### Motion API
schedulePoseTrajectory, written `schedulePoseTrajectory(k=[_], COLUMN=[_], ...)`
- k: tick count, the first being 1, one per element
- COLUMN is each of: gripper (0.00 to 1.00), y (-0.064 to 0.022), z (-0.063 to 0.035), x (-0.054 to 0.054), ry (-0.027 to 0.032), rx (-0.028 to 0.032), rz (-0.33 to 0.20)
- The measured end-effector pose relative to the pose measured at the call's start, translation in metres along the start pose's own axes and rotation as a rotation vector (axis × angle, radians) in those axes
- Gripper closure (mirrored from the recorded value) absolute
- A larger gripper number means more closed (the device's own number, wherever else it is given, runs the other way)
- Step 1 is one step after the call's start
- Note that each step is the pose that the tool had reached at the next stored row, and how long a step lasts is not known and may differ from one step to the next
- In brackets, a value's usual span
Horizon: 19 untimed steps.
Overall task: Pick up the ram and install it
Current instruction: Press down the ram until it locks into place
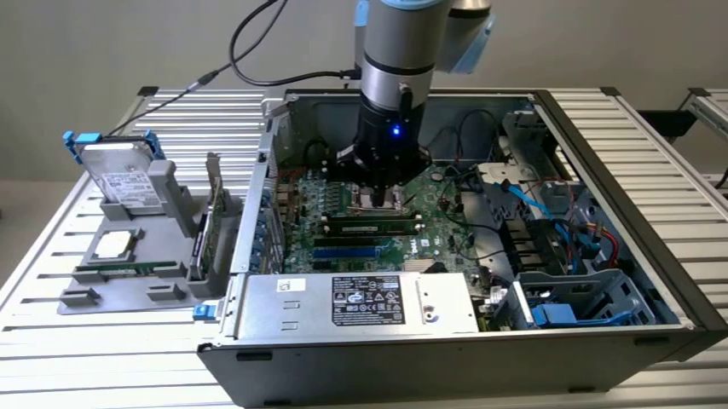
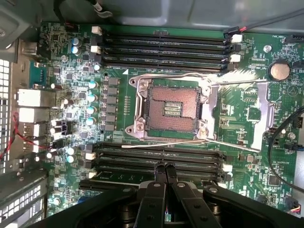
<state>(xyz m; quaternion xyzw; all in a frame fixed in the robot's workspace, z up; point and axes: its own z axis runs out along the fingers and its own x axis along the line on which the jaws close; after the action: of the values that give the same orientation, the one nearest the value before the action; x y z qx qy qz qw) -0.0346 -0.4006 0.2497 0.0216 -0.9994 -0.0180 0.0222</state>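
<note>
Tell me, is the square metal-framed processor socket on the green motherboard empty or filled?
Empty: the square processor socket shows bare contacts, no chip inside.

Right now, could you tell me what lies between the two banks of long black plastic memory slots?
In the wrist view, the empty square processor socket in its silver metal frame lies there.

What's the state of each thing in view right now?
tool: shut, holding nothing visible, over the motherboard's memory slots.
ram: lying in a motherboard slot by the tool; whether fully latched is not visible.
CPU socket: open, empty, contacts exposed.
computer case: side panel off, lying open-side up.
hard drive: propped upright in the grey holder beside the case.
</note>
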Motion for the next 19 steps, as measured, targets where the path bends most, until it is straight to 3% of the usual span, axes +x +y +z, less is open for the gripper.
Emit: schedulePoseTrajectory(k=[7, 16, 19], gripper=[0.90, 0.90, 0.90], y=[-0.0011, -0.0238, -0.0254], z=[-0.0013, -0.0038, -0.0050], x=[0.002, 0.008, 0.008], ry=[-0.0010, -0.0011, -0.0027], rx=[-0.0011, -0.0014, -0.0011], rz=[0.031, 0.031, 0.027])
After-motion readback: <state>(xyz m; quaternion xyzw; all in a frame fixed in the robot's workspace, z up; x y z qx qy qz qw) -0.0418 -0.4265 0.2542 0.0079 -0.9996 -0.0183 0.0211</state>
